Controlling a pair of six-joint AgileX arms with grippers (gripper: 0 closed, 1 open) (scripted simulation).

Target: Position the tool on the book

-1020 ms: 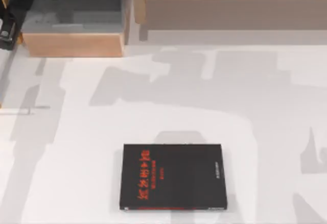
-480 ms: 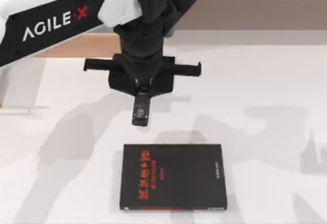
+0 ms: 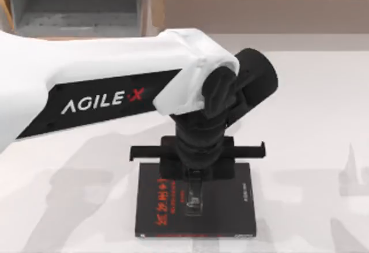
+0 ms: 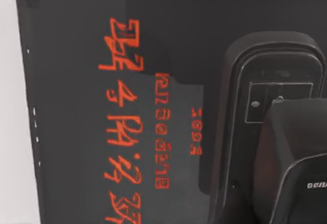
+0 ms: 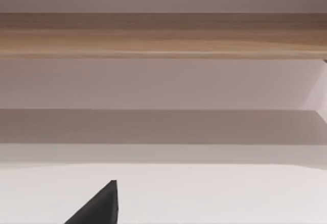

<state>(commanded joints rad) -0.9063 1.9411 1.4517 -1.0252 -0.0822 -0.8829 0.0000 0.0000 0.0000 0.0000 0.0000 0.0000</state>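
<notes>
One book [image 3: 228, 204] lies on the table [image 3: 311, 120]; left gripper [image 3: 194, 202], above its cover, has its fingers closed around one tool [image 3: 194, 198].

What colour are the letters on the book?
Red, on the black book; clearest in the left wrist view.

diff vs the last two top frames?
The left arm came in from the top view's upper left carrying the tool and brought it down toward the near edge; the left gripper now holds it over the book, near the cover's middle. Contact with the cover can't be judged. The book has not moved.
</notes>
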